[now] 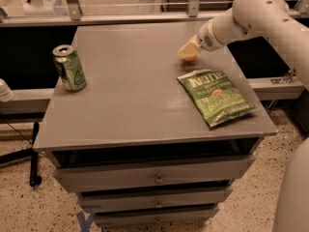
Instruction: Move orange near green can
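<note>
The green can (70,68) stands upright near the left edge of the grey table (130,95), with a silver top and pale markings. My gripper (188,51) is at the far right part of the table, at the end of the white arm (251,13). The orange (190,58) shows only as a small orange patch just under the gripper's pale tip; most of it is hidden. The gripper is right over and against the orange. The can is far to the left of both.
A flat green chip bag (215,96) lies on the table's right side, just in front of the gripper. The table has drawers (154,178) below its front edge. A rail and posts (72,4) run behind the table.
</note>
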`<action>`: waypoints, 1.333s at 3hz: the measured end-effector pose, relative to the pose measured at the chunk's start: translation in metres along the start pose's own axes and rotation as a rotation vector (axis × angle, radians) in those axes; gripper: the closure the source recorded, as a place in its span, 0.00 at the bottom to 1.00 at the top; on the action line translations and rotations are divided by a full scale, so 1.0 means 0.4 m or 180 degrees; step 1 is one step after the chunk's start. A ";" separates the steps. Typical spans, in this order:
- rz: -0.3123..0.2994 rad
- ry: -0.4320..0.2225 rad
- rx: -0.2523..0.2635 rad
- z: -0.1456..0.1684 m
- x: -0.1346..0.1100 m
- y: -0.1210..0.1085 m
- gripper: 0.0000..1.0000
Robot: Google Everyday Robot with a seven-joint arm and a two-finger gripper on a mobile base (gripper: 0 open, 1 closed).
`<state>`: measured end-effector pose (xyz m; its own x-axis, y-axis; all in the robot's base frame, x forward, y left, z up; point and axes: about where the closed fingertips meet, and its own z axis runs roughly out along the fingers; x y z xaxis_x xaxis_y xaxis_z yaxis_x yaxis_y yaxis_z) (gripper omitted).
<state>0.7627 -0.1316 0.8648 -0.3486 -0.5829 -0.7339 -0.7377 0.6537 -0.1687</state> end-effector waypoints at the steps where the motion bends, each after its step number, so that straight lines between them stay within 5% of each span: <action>1: -0.0162 -0.0224 -0.0351 -0.023 -0.065 0.081 1.00; 2: -0.0274 -0.0576 -0.0969 -0.044 -0.155 0.248 1.00; 4: -0.0269 -0.0687 -0.1117 -0.043 -0.190 0.291 1.00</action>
<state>0.6934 -0.0196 0.9125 -0.1768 -0.4887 -0.8543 -0.9238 0.3820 -0.0273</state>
